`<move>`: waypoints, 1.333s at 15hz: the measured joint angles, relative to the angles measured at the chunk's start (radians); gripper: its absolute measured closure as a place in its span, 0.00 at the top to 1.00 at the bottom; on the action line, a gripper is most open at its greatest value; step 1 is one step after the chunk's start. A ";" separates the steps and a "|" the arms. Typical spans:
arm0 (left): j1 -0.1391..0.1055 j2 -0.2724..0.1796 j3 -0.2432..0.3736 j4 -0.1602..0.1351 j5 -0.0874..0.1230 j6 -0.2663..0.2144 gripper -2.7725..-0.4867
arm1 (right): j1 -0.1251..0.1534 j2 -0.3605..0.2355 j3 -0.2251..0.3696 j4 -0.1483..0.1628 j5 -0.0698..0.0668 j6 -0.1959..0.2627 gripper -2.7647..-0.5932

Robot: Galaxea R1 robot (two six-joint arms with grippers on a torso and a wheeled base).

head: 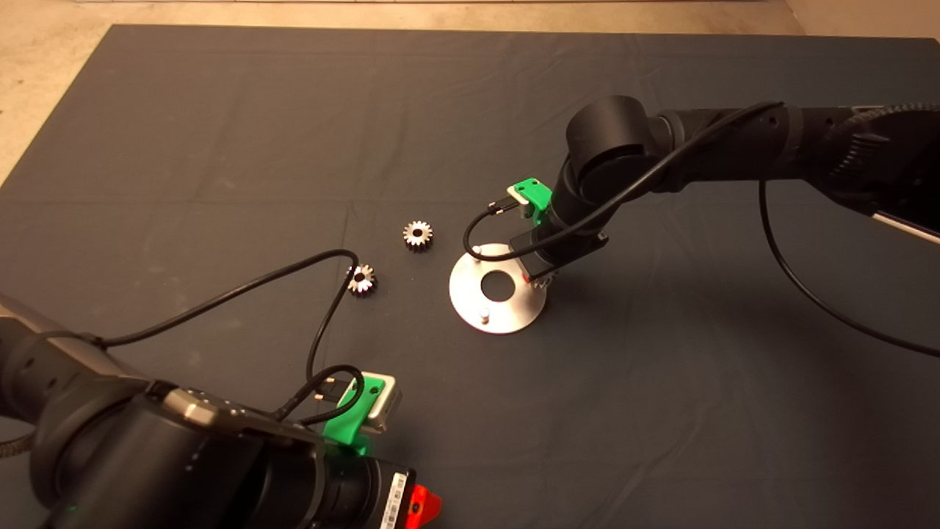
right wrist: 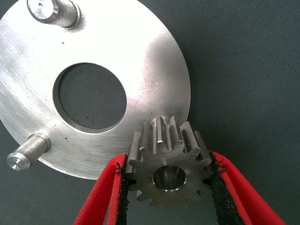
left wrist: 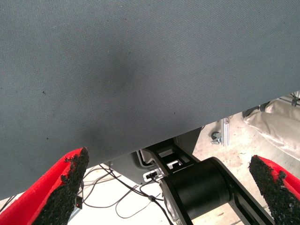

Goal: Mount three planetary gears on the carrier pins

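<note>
Gripping one small steel gear (right wrist: 168, 164) between the black pads (right wrist: 123, 197) of the right gripper (right wrist: 168, 187), fingers clenched on the toothed rim from both sides. Hanging over the right edge of the round silver plate (head: 470, 294), with the gear's bore facing up toward the wrist camera and its axis running straight down at the plate. Hiding the third pin, probably right under the gear, though not showing from either camera. Standing bare, the other two pins: one (right wrist: 51, 11) at the far rim and one (right wrist: 26, 152) at the near rim, both upright beside the big central hole. Turning on one thing for the coming move: lining the bore up over the hidden pin before lowering.

Lying loose on the dark mat (head: 220, 147), two more gears (head: 417, 235) and (head: 361, 279), well to the left of the plate and nearer the left arm.

Waiting at the lower left edge, the left gripper (left wrist: 168, 192), fingers spread wide and holding nothing.

Showing no readable brand or writing anywhere.
</note>
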 joint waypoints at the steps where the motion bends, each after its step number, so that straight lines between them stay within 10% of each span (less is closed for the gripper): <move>1: 0.000 0.000 0.000 0.000 0.000 0.000 0.87 | -0.001 0.000 -0.002 0.000 0.000 0.000 0.20; 20: 0.000 0.000 0.000 0.000 0.000 0.000 0.87 | -0.003 0.000 -0.008 0.000 0.003 -0.001 0.20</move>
